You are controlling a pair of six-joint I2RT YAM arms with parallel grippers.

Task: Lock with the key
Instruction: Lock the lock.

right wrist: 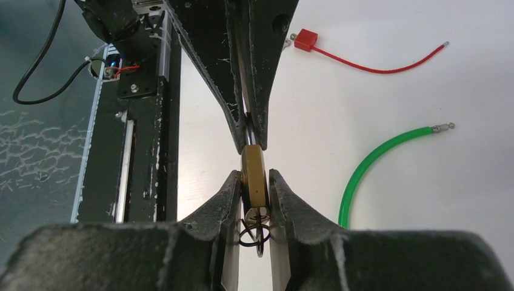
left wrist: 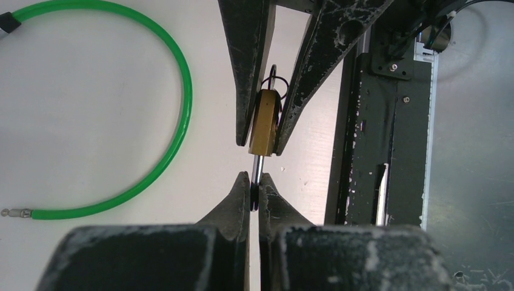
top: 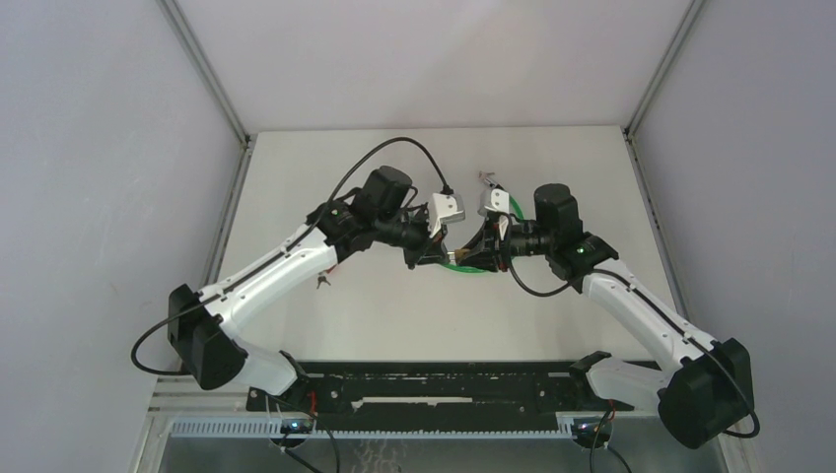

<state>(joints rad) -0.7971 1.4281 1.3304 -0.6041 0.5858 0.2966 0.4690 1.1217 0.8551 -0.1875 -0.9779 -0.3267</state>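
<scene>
Padlock (right wrist: 253,163) is sitting clamped in the right claw (right wrist: 254,177); left claw (left wrist: 254,180) is pinching its shackle (left wrist: 257,163), key ring (right wrist: 254,233) hanging at padlock's opposite end. Key-turning is seemingly remaining.

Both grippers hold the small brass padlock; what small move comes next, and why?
Probably the left gripper should press the silver steel shackle into the brass padlock body: bare shackle shows between them, the right gripper clamps the body, and the dark key ring hangs at its other end.
</scene>
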